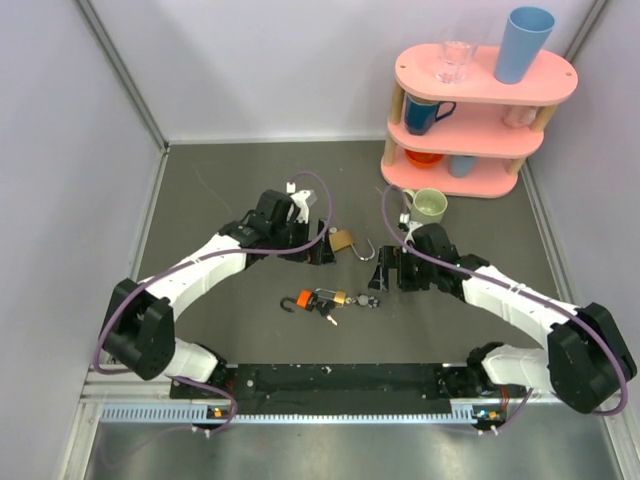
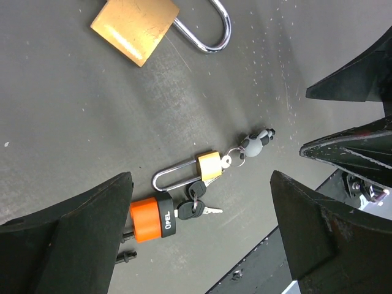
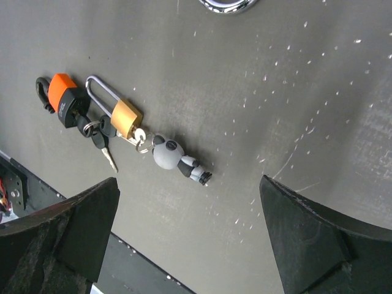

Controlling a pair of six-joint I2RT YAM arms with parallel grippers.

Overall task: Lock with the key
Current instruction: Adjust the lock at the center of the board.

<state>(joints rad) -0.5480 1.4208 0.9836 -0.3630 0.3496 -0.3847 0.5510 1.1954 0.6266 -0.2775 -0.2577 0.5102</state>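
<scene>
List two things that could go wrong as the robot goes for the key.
The key is tiny and lies flat, so the open left pincer may slip off it.
It sits bunched with the orange padlock and small brass padlock; a grasp could catch those instead.

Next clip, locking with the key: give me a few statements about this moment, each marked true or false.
1. The left claw and the right claw are both open and empty. True.
2. The key is in the right claw. False: it lies on the table by the orange-and-black padlock.
3. The small brass padlock lies next to a figurine keychain. True.
4. The tall blue cup stands on the table. False: it is on the top tier of the pink shelf.
5. The large brass padlock lies apart from the key. True.
</scene>
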